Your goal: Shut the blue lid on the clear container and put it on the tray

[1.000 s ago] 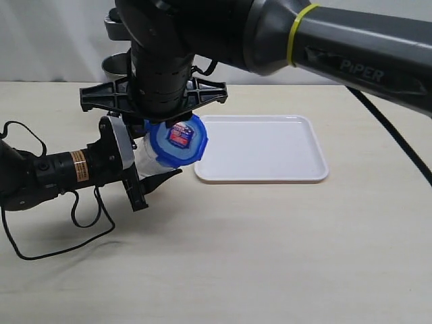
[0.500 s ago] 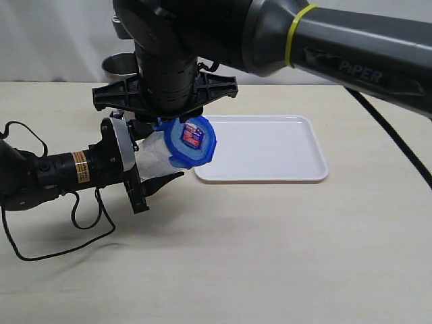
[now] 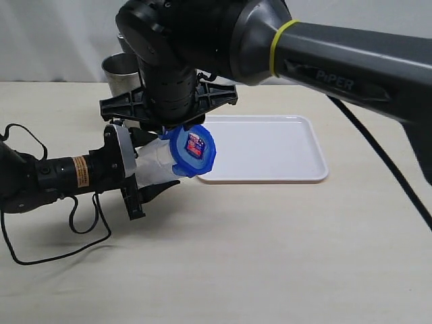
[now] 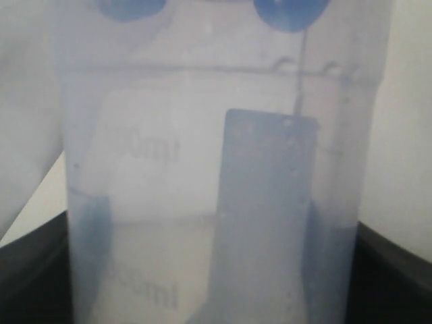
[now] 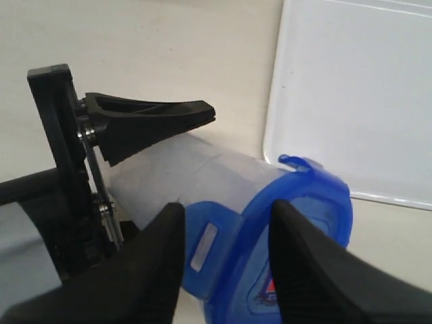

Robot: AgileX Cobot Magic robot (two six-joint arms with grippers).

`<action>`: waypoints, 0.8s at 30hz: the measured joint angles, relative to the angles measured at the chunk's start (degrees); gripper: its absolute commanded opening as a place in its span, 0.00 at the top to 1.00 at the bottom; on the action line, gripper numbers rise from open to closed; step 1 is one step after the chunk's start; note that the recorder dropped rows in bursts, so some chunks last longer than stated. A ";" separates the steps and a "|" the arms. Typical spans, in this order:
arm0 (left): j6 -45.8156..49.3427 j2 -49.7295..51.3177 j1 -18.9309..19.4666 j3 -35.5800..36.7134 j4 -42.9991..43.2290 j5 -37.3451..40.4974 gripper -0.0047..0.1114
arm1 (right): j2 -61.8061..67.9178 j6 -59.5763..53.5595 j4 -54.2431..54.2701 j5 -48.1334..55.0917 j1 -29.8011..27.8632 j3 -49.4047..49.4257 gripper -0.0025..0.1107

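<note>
Left gripper (image 3: 152, 177): clamped on container (image 3: 156, 162), held tilted above table. Right gripper (image 5: 223, 260): fingers astride lid (image 3: 192, 150) seated on container mouth; grip uncertain. Tray (image 3: 270, 152): beside, bare.

left gripper (image 3: 145, 172) clamped horizontal, right gripper (image 5: 226, 233) spread above

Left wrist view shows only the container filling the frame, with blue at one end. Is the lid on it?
Observer: Yes, the lid sits over the mouth of the container.
Operator: How is the container lying?
Observer: It is tilted well over in the left gripper, with the lid end toward the tray, and it is not on the tray yet.
Operator: Where is the right gripper?
Observer: The right gripper has a finger on each side of the lid's edge. I cannot tell whether it is pressing.
</note>
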 measured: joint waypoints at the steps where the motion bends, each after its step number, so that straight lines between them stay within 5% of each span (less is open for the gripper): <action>1: -0.01 0.00 0.00 0.00 -0.10 0.00 0.96 | 0.15 -0.14 0.12 -0.09 -0.09 -0.13 0.67; 7: -0.01 0.00 0.00 0.00 -0.10 0.11 0.96 | 0.30 -2.11 0.24 0.95 -0.33 -0.36 0.78; 24: -2.85 0.12 -1.58 0.00 0.57 -3.71 0.96 | 3.76 -9.80 3.37 -0.60 -0.22 0.06 0.79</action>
